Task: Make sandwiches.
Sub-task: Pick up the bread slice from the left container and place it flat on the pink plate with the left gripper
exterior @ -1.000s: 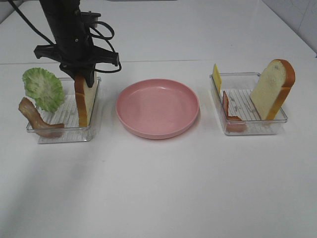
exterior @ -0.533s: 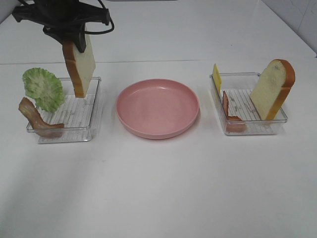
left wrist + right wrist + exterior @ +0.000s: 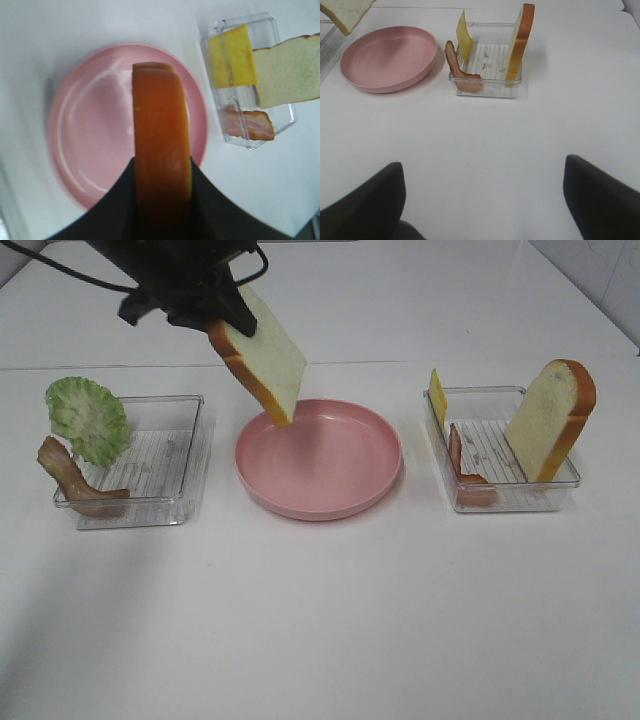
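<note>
My left gripper (image 3: 215, 312) is shut on a white bread slice (image 3: 265, 360) with an orange-brown crust and holds it tilted in the air over the rear left of the pink plate (image 3: 320, 465). The left wrist view shows the slice's crust (image 3: 161, 140) between the fingers, above the plate (image 3: 90, 130). A second bread slice (image 3: 550, 420), yellow cheese (image 3: 437, 395) and bacon (image 3: 462, 468) stand in the right tray (image 3: 520, 498). Lettuce (image 3: 88, 418) and bacon (image 3: 70, 475) lean in the left tray (image 3: 190, 470). My right gripper (image 3: 482, 200) is open and empty over bare table.
The plate sits between the two clear trays on a white table. The right wrist view shows the right tray (image 3: 487, 91) with its bread (image 3: 520, 40), cheese (image 3: 465, 40) and bacon (image 3: 457, 67), and white table in front of it.
My left gripper lifted the bread slice out of the left tray, carried it right toward the plate and tilted it. Nothing else moved.
</note>
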